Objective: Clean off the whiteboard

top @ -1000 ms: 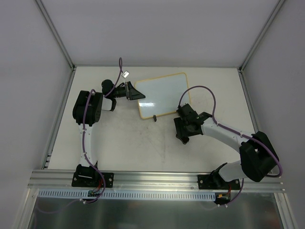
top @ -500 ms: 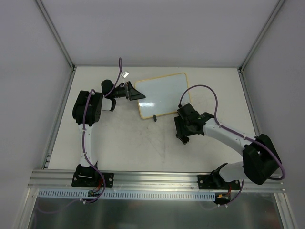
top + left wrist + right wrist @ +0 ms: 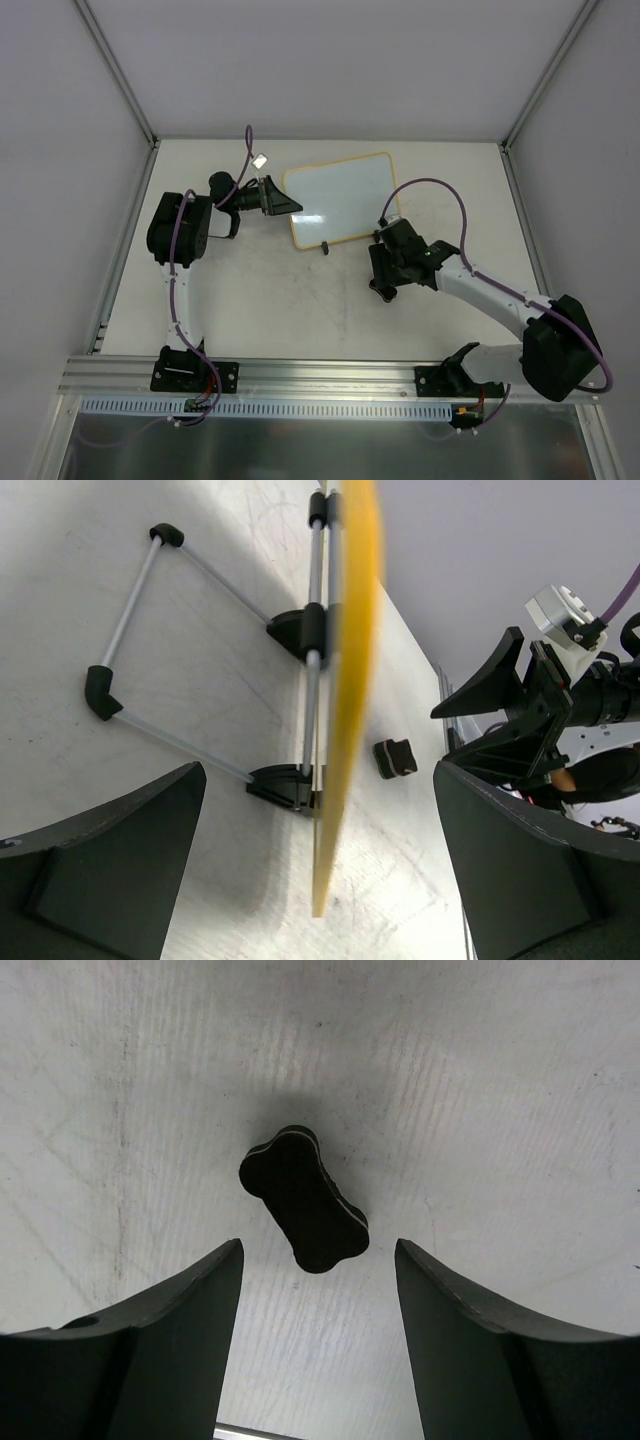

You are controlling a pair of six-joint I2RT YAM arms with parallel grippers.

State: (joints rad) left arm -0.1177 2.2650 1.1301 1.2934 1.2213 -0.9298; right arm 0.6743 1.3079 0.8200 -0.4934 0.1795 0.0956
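Note:
The whiteboard [image 3: 340, 198] stands tilted on the table at the back middle, its face white and blank with a cream-yellow rim. In the left wrist view it is edge-on [image 3: 347, 660], with two black clip feet and a wire stand [image 3: 130, 630] behind it. My left gripper [image 3: 287, 203] [image 3: 318, 780] is open, one jaw on each side of the board's left edge, not touching it. The black bone-shaped eraser [image 3: 303, 1198] [image 3: 396, 757] lies on the table. My right gripper [image 3: 383, 283] [image 3: 318, 1252] is open and hovers over it, empty.
The table [image 3: 260, 300] is off-white and scuffed. Grey enclosure walls [image 3: 60, 150] with metal posts close in the left, back and right sides. An aluminium rail [image 3: 330, 375] carrying both arm bases runs along the near edge. A purple cable [image 3: 440, 190] loops above the right arm.
The right arm's elbow has swung out to the right and its gripper has shifted slightly right. The left arm has shifted slightly left. The whiteboard has not moved.

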